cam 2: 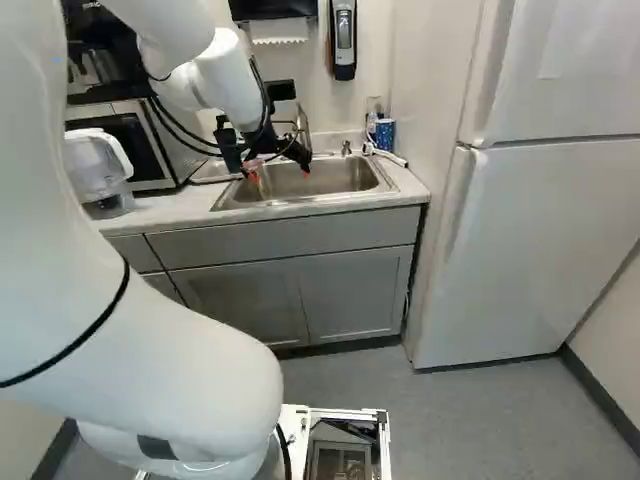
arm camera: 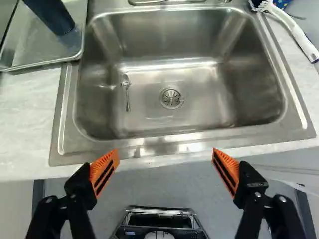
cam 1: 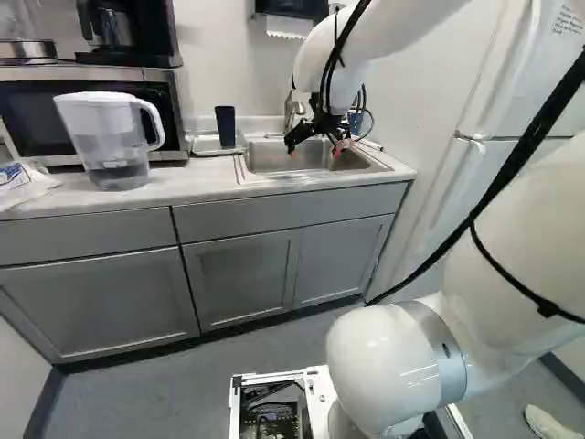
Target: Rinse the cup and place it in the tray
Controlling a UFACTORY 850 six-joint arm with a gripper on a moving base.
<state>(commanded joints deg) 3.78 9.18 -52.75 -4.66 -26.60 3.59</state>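
Observation:
Over the sink's front part in the left base view, my gripper [cam 1: 313,150] hangs open and empty. The wrist view shows the gripper [arm camera: 164,158] with its orange pads wide apart, the sink [arm camera: 194,119] ahead of them. A dark blue cup [cam 1: 226,126] stands upright on the metal tray [arm camera: 42,59], left of the sink in the left base view. In the wrist view the same cup [arm camera: 52,16] is cut off by the picture's edge. A spoon [arm camera: 126,92] lies in the basin near the drain.
The faucet [cam 1: 293,110] rises behind the basin. A white-handled brush [arm camera: 291,30] and a blue patterned cup [cam 2: 385,133] are at the sink's far corner. A water pitcher [cam 1: 108,137] stands before the microwave [cam 1: 32,114]. A fridge [cam 2: 530,240] is right of the counter.

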